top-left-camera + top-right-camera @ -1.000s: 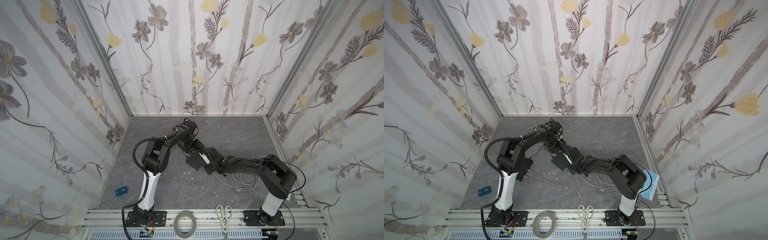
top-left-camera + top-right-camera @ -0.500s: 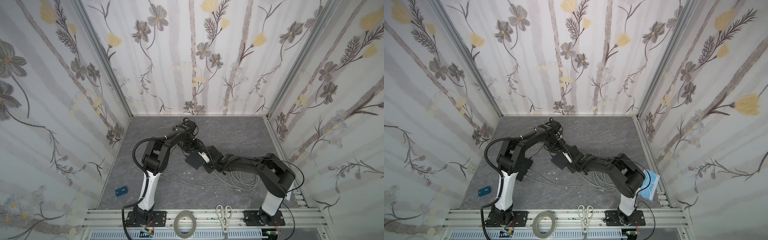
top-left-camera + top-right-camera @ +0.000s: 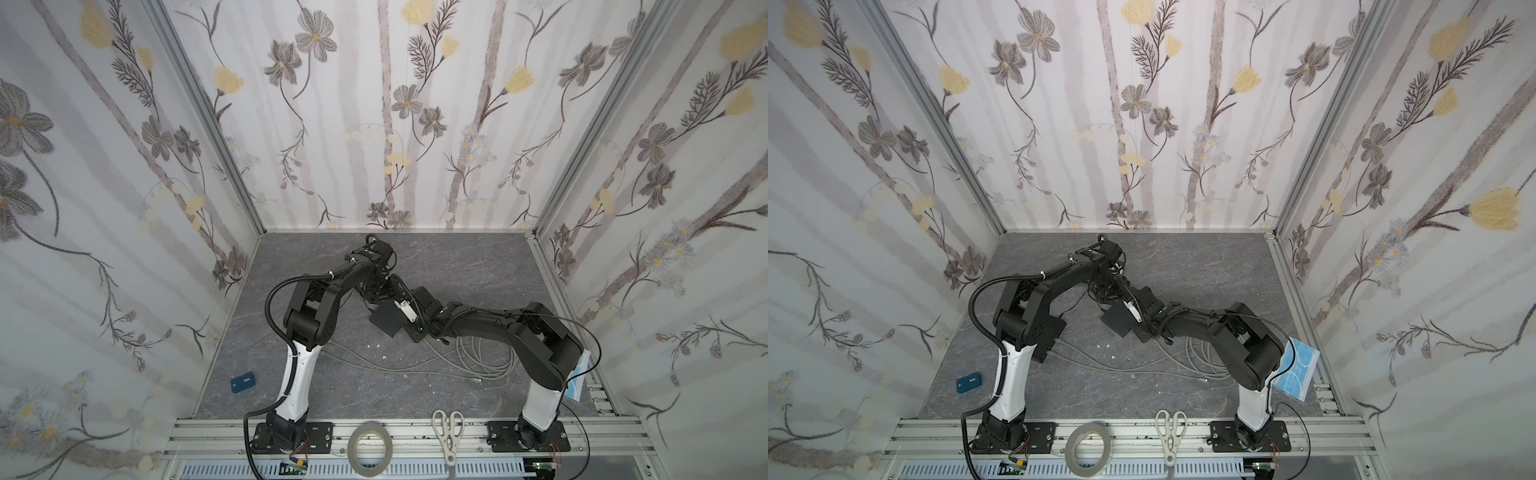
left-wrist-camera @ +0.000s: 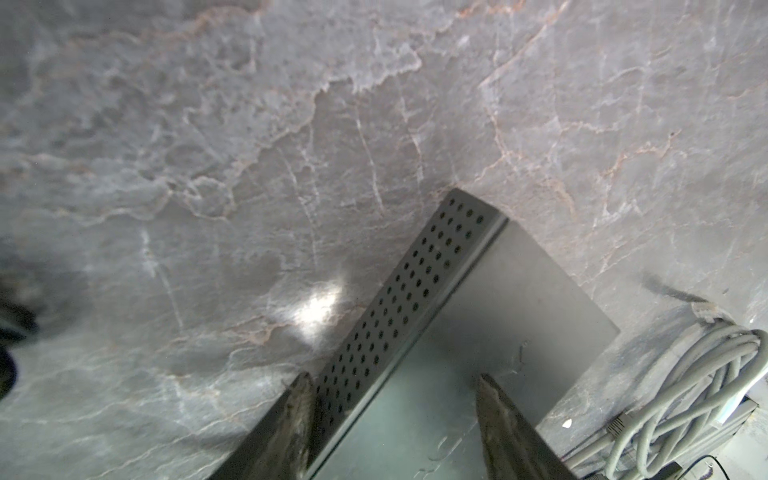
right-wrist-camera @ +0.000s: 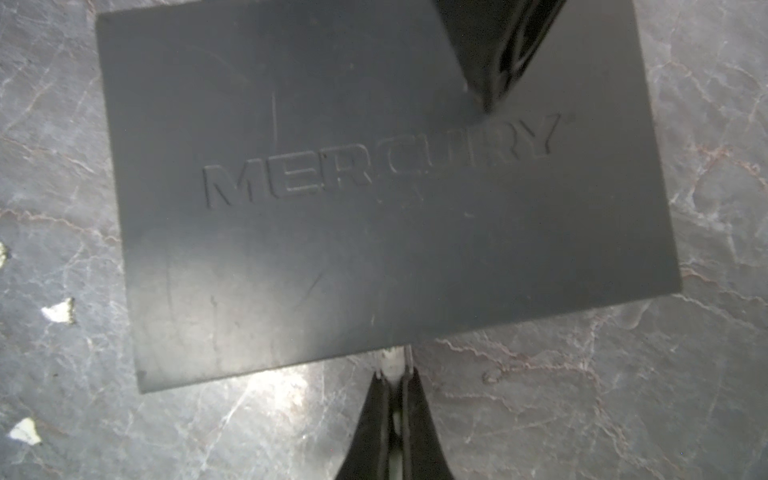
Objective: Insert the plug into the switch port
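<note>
- Main change in the last second is the right gripper (image 5: 393, 376). In both top views it has crept forward a little toward the switch (image 3: 386, 320). The switch has shifted slightly too; the left arm looks the same as before.
- The right gripper is pinched tight on the plug (image 5: 392, 359). The plug pokes out just past its tips and sits right at the switch's near edge, touching or as good as.
- The left gripper (image 4: 391, 376) has its jaws apart. One finger is beside the vented side of the switch and the other is down on its top face, so it looks more like bracing than a clamp.
- No view shows the ports, they're hidden under that edge. Can't tell if the plug is lined up with one or just butting the case.
- My read is this is the actual push-in, and I'd guess it isn't seated yet. It needs a short straight push while the left keeps the switch from sliding.
- The cable (image 4: 685, 374) is coiled off to the side of the left gripper, not in the way.
</note>
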`<action>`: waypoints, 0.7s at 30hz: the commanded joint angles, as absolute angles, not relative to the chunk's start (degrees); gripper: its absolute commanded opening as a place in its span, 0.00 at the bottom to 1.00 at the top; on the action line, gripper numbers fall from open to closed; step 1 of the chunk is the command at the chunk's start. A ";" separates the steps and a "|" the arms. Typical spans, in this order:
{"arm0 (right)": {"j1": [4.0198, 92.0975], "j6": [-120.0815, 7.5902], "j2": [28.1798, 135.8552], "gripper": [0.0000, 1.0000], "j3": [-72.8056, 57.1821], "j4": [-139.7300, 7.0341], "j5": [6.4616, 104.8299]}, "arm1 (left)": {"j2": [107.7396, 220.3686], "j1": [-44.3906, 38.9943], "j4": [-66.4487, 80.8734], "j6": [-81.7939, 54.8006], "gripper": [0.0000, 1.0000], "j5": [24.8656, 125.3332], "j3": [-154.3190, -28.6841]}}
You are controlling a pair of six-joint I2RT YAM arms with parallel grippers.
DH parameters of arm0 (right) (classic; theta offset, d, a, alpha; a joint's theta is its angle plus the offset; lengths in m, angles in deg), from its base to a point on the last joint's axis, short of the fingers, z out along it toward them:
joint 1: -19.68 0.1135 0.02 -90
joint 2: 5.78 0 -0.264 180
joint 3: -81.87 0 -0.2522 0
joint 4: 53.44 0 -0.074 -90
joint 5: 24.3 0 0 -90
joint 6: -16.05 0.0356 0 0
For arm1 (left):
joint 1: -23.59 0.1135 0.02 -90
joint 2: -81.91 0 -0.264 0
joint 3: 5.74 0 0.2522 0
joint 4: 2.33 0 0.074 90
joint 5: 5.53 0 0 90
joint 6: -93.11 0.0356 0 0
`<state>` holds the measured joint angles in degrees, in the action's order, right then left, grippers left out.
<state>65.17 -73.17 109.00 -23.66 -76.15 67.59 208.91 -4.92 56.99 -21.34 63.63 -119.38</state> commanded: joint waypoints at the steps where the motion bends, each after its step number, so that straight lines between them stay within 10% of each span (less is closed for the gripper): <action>1: 65.20 -74.11 109.76 0.00 -21.38 -65.72 65.35 | 208.52 -5.47 58.90 -22.56 0.62 57.21 -119.17; 21: 65.19 -74.12 111.62 0.00 -16.78 -66.35 64.68 | 207.96 -6.17 56.88 -24.31 0.63 53.03 -117.94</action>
<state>65.04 -72.49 111.29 -18.50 -81.28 67.59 208.58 -4.86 53.95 -23.98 64.83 -118.37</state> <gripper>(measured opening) 0.059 0.626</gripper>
